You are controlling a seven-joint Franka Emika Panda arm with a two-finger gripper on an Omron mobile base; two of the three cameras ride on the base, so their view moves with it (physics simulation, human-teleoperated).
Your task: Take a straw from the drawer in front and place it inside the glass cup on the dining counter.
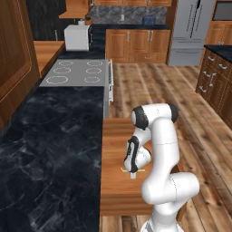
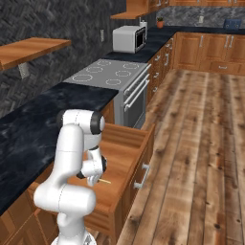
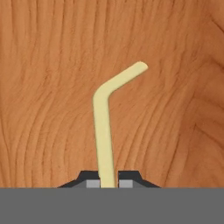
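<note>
Pale tan straw pinched low in the open drawer

At the hand view's bottom centre, the gripper has its fingertips closed around the straw near its middle, the bent tip reaching toward upper right over the wooden drawer bottom. It looks very light, thin and smooth, likely to pivot or slip, so this hold near mid-length seems steadier.
</note>
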